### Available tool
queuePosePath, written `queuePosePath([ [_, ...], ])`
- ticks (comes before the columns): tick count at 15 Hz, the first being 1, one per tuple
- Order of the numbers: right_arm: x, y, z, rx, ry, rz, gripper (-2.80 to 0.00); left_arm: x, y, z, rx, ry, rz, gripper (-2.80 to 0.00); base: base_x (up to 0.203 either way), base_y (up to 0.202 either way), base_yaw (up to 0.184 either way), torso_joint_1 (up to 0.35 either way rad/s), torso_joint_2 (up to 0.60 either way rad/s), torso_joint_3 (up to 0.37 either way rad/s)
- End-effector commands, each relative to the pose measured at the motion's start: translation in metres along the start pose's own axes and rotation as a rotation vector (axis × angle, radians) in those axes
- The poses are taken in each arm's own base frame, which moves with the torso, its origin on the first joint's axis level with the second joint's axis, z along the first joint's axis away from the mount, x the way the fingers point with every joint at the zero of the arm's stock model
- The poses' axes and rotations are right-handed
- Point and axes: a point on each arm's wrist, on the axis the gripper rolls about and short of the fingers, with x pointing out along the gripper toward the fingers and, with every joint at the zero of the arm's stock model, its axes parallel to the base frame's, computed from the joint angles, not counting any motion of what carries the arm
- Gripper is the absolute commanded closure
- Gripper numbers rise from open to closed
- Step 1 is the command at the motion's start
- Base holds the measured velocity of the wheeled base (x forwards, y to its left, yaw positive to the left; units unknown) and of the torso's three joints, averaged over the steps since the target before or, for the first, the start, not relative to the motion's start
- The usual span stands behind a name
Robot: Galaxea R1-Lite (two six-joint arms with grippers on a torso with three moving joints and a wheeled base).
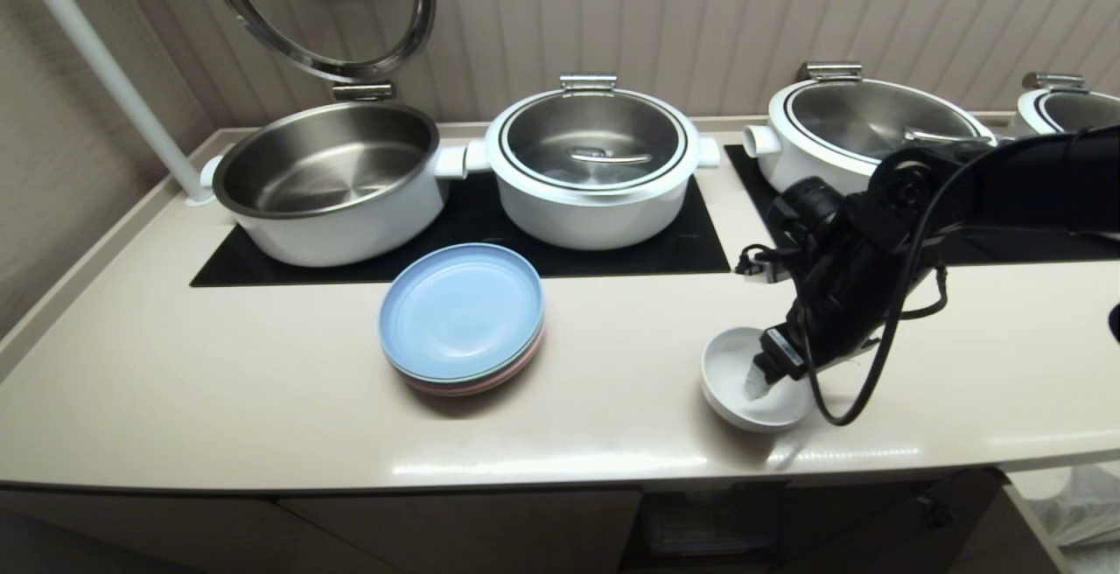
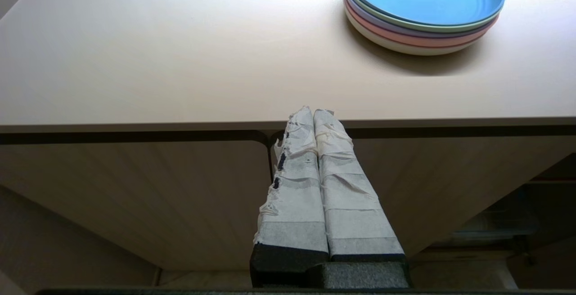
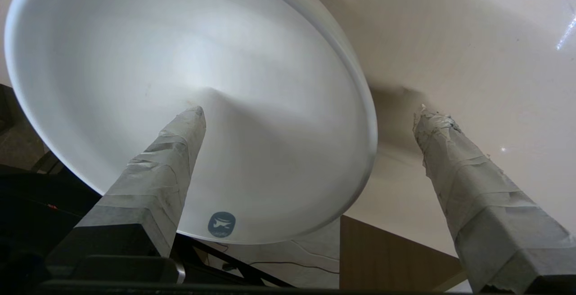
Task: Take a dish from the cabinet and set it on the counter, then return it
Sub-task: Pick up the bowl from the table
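Note:
The dish, a small white bowl, stands upright on the cream counter near its front edge, right of centre. My right gripper reaches down over it and is open. In the right wrist view one taped finger is inside the dish and the other finger is outside its rim over the counter, neither pressing the wall. My left gripper is shut on nothing and parked low in front of the cabinet, out of the head view. The cabinet doors show below the counter edge.
A stack of pastel plates, blue on top, sits left of the dish. Behind on black glass panels stand an open steel-lined pot, a lidded pot and another pot. A white pole rises at the far left.

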Motion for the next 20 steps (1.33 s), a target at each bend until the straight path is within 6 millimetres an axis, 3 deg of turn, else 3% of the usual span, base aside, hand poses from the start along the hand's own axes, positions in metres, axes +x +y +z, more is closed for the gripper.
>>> queuePosePath([
  [1,-0.0004,0.0,-0.0001,0.0,-0.003,0.0,-2.8,0.0,0.0,0.0,0.0,0.0,0.0,0.0,0.0,0.0,0.0,0.0,0.0,0.0],
  [6,0.0007,0.0001,-0.0017,0.014,0.002,-0.001,-2.8,0.0,0.0,0.0001,0.0,-0.002,0.002,0.0,0.0,0.0,0.0,0.0,0.0,0.0],
  [7,0.0007,0.0001,-0.0017,0.014,0.002,-0.001,0.0,0.0,0.0,0.0,0.0,0.0,-0.001,0.0,0.0,0.0,0.0,0.0,0.0,0.0],
  [20,0.0005,-0.0004,-0.0026,0.015,-0.004,-0.003,0.0,0.0,0.0,0.0,0.0,0.0,0.0,0.0,0.0,0.0,0.0,0.0,0.0,0.0],
])
